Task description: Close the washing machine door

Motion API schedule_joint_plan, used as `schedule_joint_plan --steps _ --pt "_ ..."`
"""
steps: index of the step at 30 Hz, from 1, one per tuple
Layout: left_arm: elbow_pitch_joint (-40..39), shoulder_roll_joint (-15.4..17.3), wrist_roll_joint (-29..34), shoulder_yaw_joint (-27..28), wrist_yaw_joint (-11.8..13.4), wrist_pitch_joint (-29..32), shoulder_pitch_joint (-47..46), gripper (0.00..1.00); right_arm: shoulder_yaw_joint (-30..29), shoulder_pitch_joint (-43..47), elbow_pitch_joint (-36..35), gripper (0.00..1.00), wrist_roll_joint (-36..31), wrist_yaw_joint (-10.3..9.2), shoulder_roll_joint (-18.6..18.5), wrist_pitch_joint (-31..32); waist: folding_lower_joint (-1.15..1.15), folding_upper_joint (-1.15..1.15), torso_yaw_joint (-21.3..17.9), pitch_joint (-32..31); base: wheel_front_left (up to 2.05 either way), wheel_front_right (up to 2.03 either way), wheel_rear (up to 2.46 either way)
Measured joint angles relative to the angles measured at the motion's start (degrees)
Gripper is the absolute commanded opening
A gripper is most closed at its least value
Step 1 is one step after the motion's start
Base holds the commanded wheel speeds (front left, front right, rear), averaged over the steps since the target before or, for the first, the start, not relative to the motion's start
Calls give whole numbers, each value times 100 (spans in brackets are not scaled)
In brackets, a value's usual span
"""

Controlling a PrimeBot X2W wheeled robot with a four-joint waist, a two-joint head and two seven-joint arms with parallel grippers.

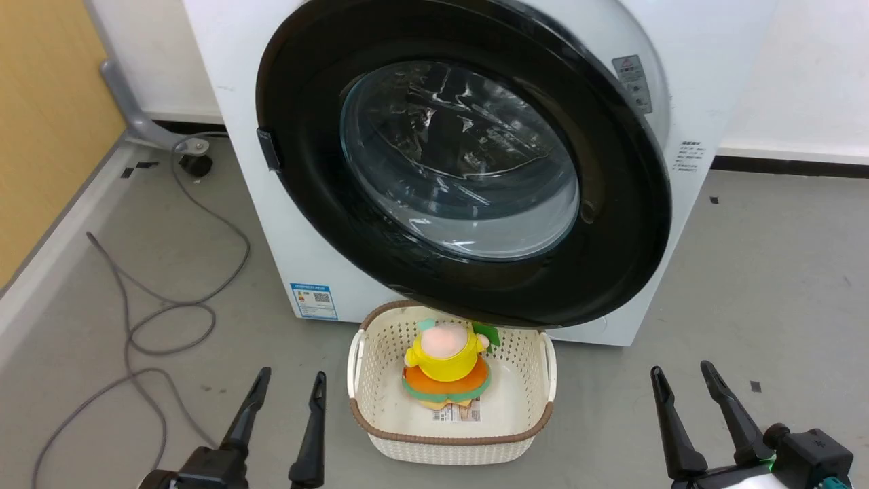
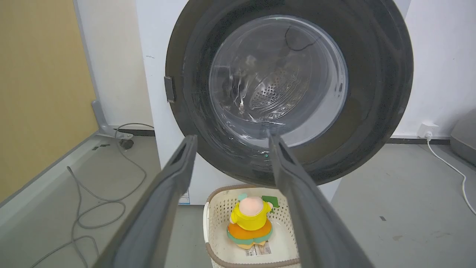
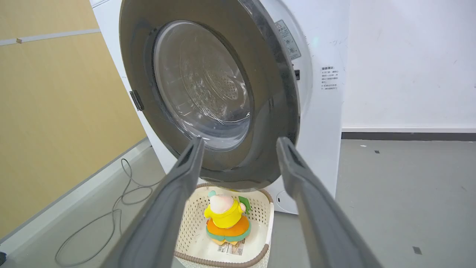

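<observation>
Head view: white washing machine [image 1: 285, 224] ahead of both grippers; washing machine door [image 1: 461, 156] swung partly out, above cream basket [image 1: 448, 438] between left gripper [image 1: 291, 372] and right gripper [image 1: 680, 367], both spread, holding nothing. Basket holds yellow-orange plush toy [image 1: 448, 356]. Blue sticker [image 1: 313, 300] ahead of left gripper, print too small to read.

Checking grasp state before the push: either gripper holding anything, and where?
Nothing held. Left gripper and right gripper: jaws open, apart from the washing machine door.
</observation>
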Motion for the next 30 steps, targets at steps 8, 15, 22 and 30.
schedule_joint_plan --steps 8,15,22,30 --pt "32 -135 234 -24 -93 0 -84 100 144 -63 -101 0 -1 0 -174 97 0 0 161 168 0 0 0" --pt "-57 -311 430 -25 -169 0 -396 100 470 -1037 -209 0 254 0 -738 506 0 0 392 623 0 0 0" --pt "-55 -485 524 -16 -245 0 -691 100 755 -2240 292 0 873 0 -1450 1003 0 0 624 1110 0 0 0" --pt "-16 -722 625 -7 -354 0 -957 100 864 -3250 1300 0 1625 0 -2107 1107 1 0 878 1523 0 0 0"
